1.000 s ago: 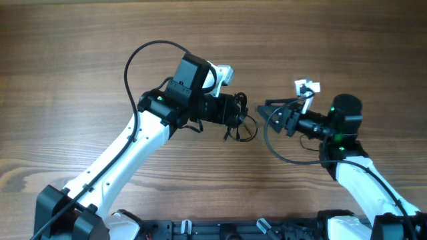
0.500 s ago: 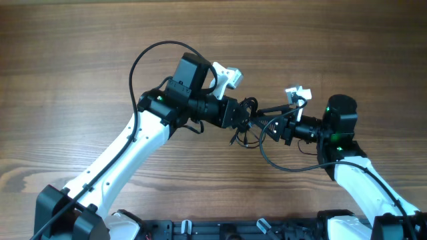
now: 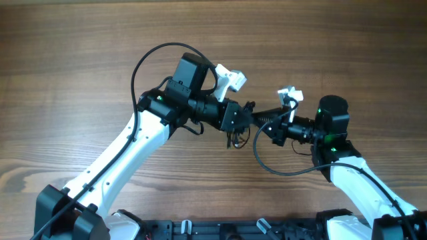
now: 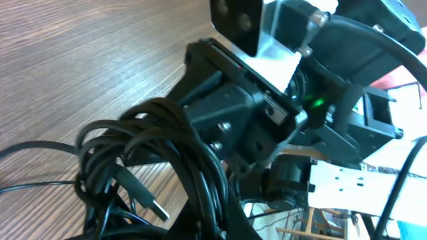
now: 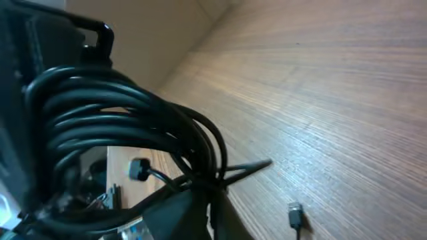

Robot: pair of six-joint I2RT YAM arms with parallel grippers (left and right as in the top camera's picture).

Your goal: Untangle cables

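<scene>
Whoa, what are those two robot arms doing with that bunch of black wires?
They are trying to untangle the cables. The left tool is shut on the bundle and holds it over the wooden table. The right tool is shut on the same bundle from the other side, so the two arms meet in the middle. The cables are not yet untangled: they are one looped bunch with a few loose ends hanging down.

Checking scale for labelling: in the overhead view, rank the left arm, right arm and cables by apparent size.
Largest: left arm.
Then right arm, though cropped at the edge.
Smallest: cables.
</scene>
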